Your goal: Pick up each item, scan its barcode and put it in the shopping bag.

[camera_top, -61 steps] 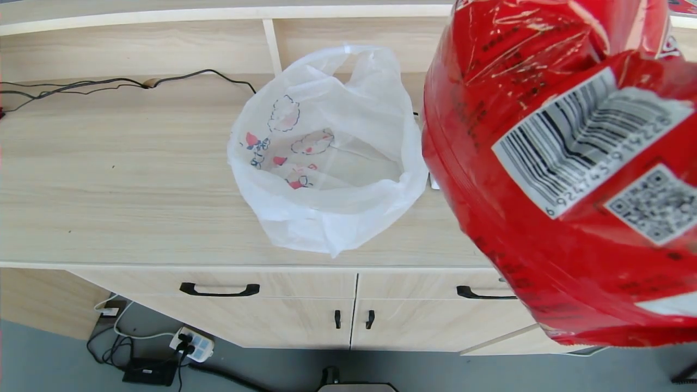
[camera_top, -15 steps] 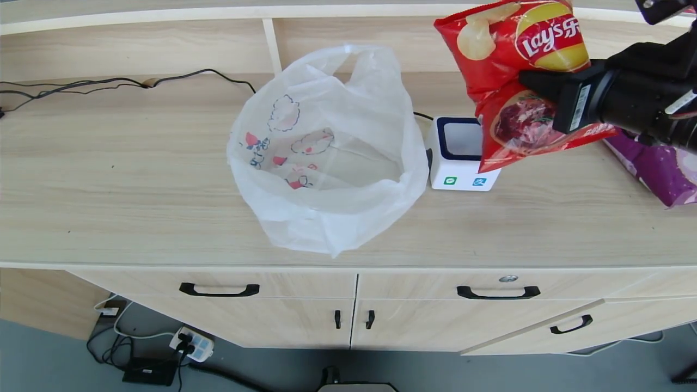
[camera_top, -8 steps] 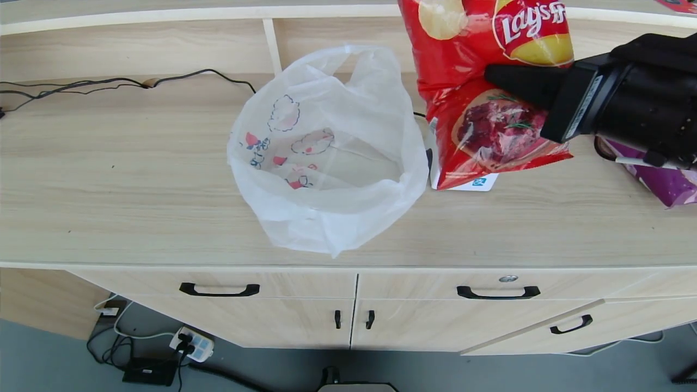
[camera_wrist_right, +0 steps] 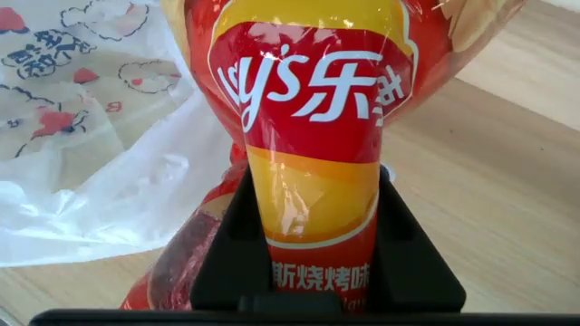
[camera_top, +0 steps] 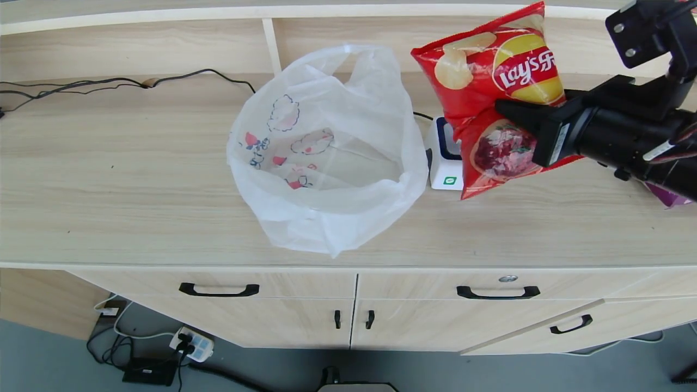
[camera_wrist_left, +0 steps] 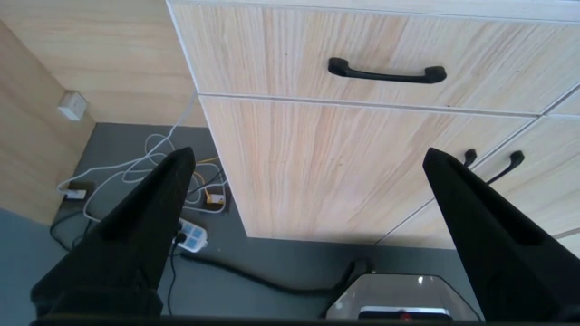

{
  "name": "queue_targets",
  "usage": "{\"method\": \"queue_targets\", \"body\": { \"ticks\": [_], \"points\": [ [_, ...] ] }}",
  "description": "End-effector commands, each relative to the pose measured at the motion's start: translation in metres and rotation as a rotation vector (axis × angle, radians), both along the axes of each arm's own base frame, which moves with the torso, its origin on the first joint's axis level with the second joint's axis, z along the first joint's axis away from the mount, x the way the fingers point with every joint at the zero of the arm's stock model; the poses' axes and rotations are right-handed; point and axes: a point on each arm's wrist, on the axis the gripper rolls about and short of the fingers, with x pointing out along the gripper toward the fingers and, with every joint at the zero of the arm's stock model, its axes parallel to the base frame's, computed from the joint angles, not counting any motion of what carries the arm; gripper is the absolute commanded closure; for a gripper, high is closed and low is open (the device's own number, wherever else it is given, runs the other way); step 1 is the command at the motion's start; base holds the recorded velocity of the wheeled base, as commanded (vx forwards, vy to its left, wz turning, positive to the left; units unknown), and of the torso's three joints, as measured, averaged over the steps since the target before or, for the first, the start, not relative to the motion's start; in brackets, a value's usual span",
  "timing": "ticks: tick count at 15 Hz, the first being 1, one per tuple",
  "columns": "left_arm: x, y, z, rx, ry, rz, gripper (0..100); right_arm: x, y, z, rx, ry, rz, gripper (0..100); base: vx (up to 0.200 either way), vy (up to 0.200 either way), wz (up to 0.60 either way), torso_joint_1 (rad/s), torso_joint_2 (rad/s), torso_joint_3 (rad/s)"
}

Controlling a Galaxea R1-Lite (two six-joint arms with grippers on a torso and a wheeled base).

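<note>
My right gripper is shut on a red chip bag, held in the air over the white barcode scanner on the counter. In the right wrist view the red chip bag is pinched between the two black fingers. The white shopping bag stands open just left of the scanner, with nothing visible inside. My left gripper hangs open below the counter, in front of the drawer fronts.
A purple snack bag lies on the counter at the far right, mostly behind my right arm. Black cables run along the back left of the counter. A wooden back shelf rises behind the shopping bag.
The right gripper turned the chip bag from barcode-up near the camera to front-up, carried it down over the scanner, then shifted it slightly left and lower in the last half second.
</note>
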Motion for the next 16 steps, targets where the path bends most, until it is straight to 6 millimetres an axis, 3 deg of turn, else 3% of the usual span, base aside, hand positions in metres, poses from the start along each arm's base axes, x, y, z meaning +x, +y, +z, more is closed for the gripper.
{"method": "queue_targets", "body": {
  "ticks": [1, 7, 16],
  "points": [
    [0.000, 0.000, 0.000, -0.001, 0.001, 0.001, 0, 0.027, 0.010, -0.015, -0.010, -0.005, -0.006, 100, 0.000, 0.000, 0.00, 0.000, 0.00, 0.000],
    [0.000, 0.000, 0.000, 0.003, -0.001, 0.000, 0, 0.039, -0.005, -0.007, 0.001, -0.052, -0.066, 100, 0.000, 0.000, 0.00, 0.000, 0.00, 0.000],
    [0.000, 0.000, 0.000, 0.000, -0.002, 0.000, 0, 0.027, -0.008, 0.002, -0.012, -0.095, -0.070, 100, 0.000, 0.000, 0.00, 0.000, 0.00, 0.000]
  ]
}}
